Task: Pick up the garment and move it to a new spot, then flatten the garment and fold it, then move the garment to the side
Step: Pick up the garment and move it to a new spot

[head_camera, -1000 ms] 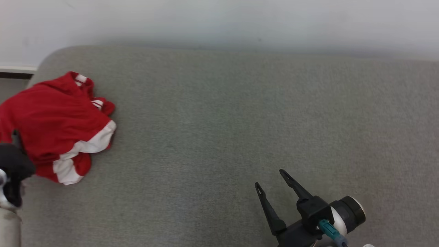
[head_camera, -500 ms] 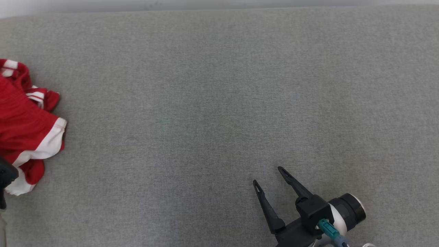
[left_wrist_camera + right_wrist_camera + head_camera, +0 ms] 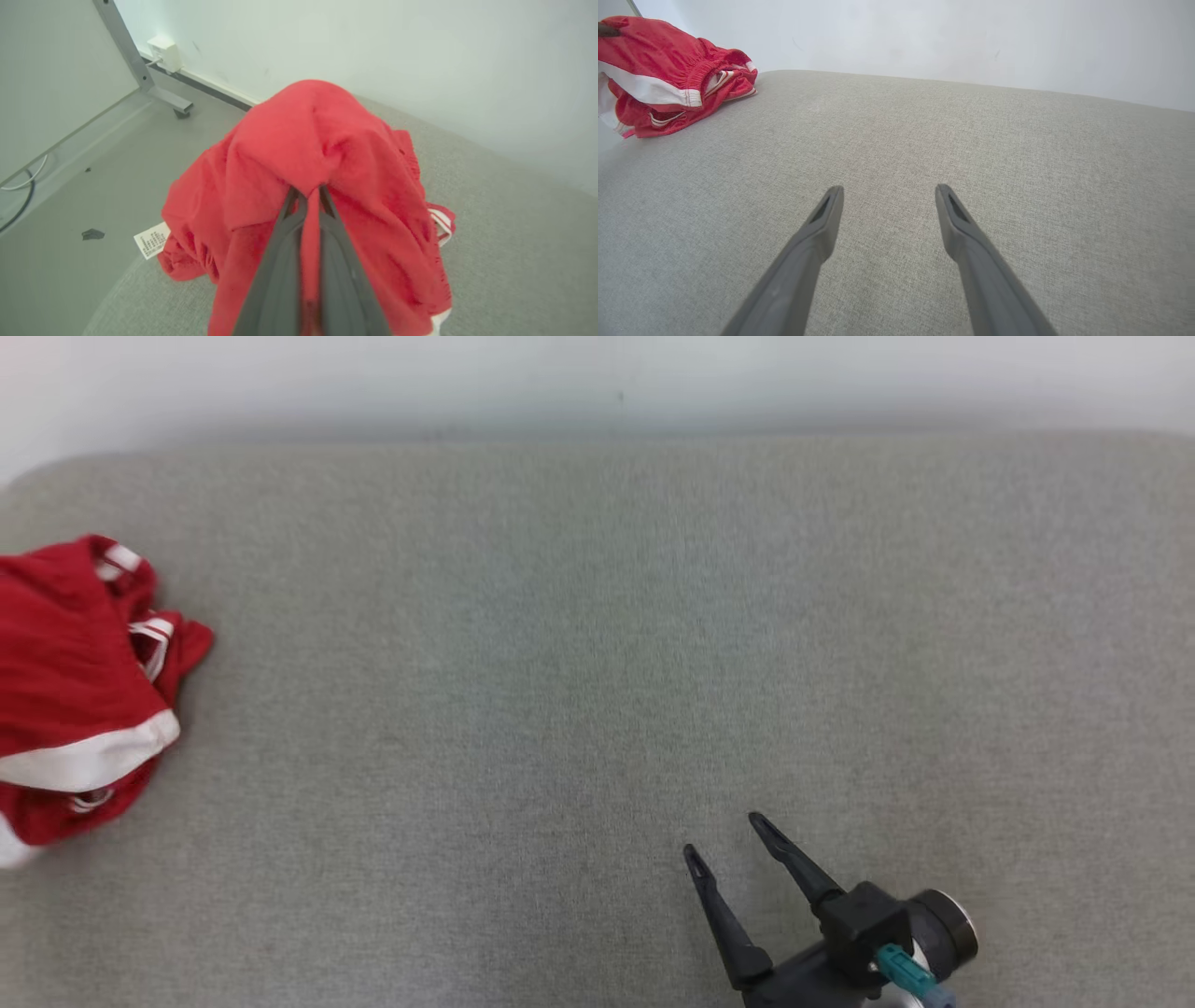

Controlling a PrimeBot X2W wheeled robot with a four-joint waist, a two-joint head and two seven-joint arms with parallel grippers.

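Left gripper is now clamped on garment, bunched at left end of cushion; right gripper held apart, idle; slip risked on lift if only thin fold is pinched.

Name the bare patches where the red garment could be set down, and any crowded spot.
Free: the broad middle of the grey surface, between the garment at its left end and the right gripper at the front; also the right end. Crowded: the left end, where the left gripper pinches the garment.
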